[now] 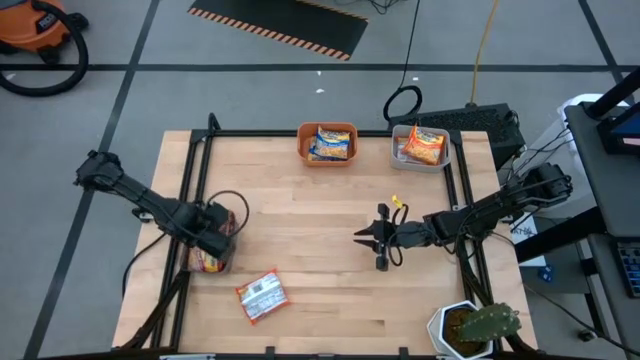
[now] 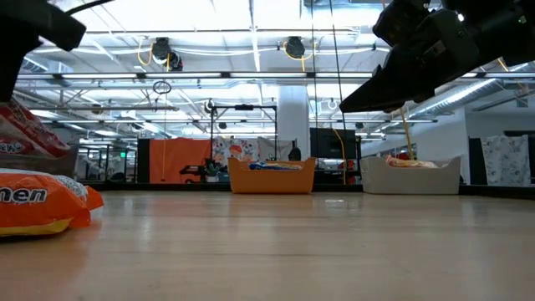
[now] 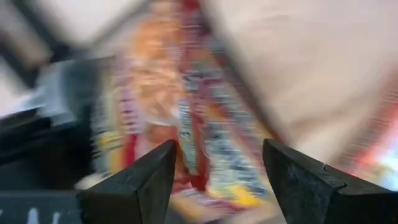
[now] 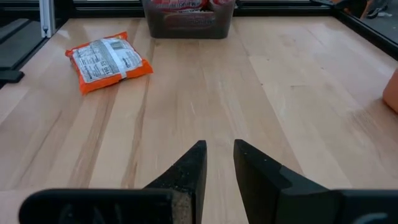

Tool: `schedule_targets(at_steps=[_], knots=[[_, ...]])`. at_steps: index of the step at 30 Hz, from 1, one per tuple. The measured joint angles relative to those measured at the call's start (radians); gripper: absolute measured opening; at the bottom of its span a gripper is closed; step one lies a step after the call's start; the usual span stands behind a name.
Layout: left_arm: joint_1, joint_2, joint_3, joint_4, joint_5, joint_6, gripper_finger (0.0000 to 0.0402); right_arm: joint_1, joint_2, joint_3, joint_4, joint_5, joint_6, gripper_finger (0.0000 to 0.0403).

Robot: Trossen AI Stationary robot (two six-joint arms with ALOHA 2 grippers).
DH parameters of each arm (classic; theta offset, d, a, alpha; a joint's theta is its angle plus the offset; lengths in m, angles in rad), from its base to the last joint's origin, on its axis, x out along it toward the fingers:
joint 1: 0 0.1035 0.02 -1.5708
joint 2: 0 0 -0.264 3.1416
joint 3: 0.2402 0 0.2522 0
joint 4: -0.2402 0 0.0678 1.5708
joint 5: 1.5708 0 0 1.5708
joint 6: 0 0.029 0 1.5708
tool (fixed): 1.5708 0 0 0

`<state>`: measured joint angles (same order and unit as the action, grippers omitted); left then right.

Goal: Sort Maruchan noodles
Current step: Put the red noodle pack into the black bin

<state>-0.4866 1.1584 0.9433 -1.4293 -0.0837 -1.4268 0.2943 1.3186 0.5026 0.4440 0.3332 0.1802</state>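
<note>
Ramen packets split between two far bins, one clear bin and the bare table

One orange plastic ramen packet (image 1: 261, 296) lies flat on the pale wooden table (image 1: 320, 220) near its front edge, label side up, just beside the clear plastic bin (image 1: 212, 250) at the left edge that holds more packets, too jumbled to count. The left tool (image 1: 222, 232) hangs over that bin with its fingers spread, gripping nothing. At the far edge, the orange bin (image 1: 327, 144) holds yellow-blue packets and the grey bin (image 1: 420, 147) holds an orange packet. The right tool (image 1: 366, 237) waits mid-table, fingers slightly apart and empty. A potted cactus (image 1: 480, 327) stands at the front right corner.
</note>
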Motion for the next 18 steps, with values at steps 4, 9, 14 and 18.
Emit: schedule_targets(at_steps=[4, 9, 14, 18], knots=[[-0.071, 0.0, -0.001, 0.174, -0.02, 0.003, 0.0246, 0.0, 0.0, 0.0, 0.0, 0.001, 0.002, 0.0075], [-0.14, 0.0, -0.001, 0.272, -0.023, -0.04, 0.0246, 0.0, 0.0, 0.0, 0.019, 0.001, 0.002, 0.0075], [-0.21, 0.0, -0.001, 0.297, -0.065, -0.111, 0.0246, 0.0, 0.0, 0.0, 0.043, 0.001, 0.002, 0.0075], [-0.269, 0.0, -0.001, 0.35, -0.115, -0.151, 0.0246, 0.0, 0.0, 0.0, 0.048, -0.002, 0.002, 0.0075]])
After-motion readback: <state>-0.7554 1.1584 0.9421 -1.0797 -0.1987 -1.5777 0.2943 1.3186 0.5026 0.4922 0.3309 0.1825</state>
